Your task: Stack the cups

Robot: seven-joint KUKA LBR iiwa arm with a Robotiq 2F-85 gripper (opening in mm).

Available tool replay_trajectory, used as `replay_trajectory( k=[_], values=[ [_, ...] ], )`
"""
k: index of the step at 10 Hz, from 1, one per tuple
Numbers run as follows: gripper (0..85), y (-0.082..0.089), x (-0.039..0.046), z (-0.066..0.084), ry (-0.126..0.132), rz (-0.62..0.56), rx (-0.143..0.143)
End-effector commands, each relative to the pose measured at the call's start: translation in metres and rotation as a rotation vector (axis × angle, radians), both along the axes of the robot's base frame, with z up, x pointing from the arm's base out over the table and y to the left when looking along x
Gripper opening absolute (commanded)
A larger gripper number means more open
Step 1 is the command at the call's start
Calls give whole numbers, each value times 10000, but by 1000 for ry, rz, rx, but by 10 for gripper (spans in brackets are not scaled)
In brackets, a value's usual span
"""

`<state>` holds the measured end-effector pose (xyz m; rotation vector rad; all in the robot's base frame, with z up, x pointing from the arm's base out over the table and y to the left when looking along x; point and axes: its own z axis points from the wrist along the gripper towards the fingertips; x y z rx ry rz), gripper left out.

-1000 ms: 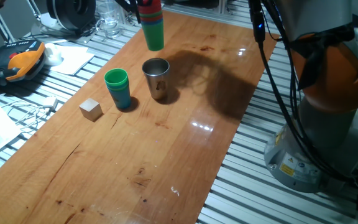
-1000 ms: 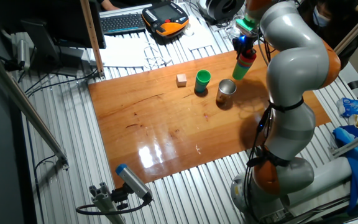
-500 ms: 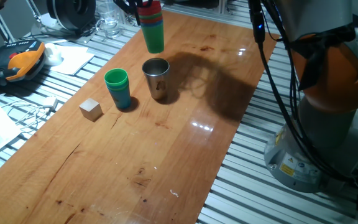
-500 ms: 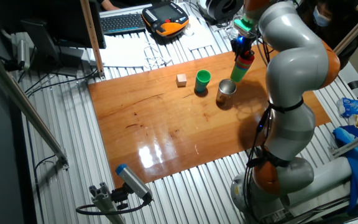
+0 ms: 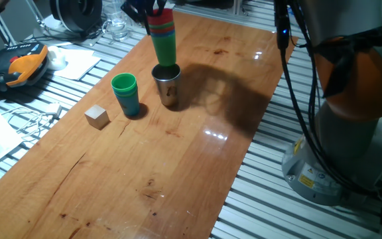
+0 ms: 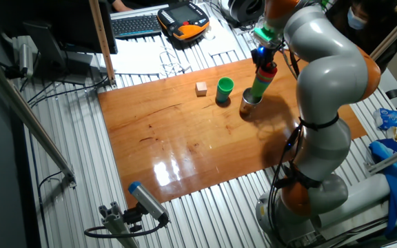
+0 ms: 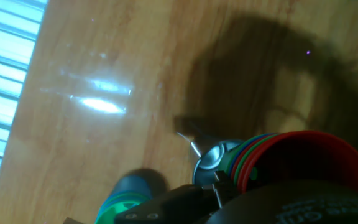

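Gripper's upper part cut off above in one fixed view.

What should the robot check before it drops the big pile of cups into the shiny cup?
1. Gripper has hold of the cup stack: ok, it is shut on the top of it.
2. Stack lined up over the steel cup: ok in both fixed views, the bottom end sits at the cup's mouth.
3. Stack already seated inside: not yet.
4. Steel cup upright on the table: ok.
5. Green-and-blue cup pair out of the way: ok, it stands apart beside the steel cup.
6. Wooden cube out of the way: ok, further off.
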<state>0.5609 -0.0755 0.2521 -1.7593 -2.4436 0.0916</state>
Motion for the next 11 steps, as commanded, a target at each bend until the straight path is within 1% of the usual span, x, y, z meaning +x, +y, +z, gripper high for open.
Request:
replay_trajectory(
  k=[1, 2, 3, 4, 6, 7, 8, 9, 11],
  values=[
    [0, 43, -22, -59, -9, -3, -1],
    [0, 84, -51, -141, -24, -5, -7],
    [0, 120, -69, -207, -38, -11, -6],
    [0, 152, -87, -280, -55, -10, -17],
    [0, 139, -73, -396, -98, -3, -42],
    [0, 113, -64, -477, -112, 16, -63],
    [0, 110, -43, -575, -130, 23, -72],
    [0, 118, -34, -647, -137, 31, -84],
    [0, 149, -87, -764, -146, 47, -86]
  ],
)
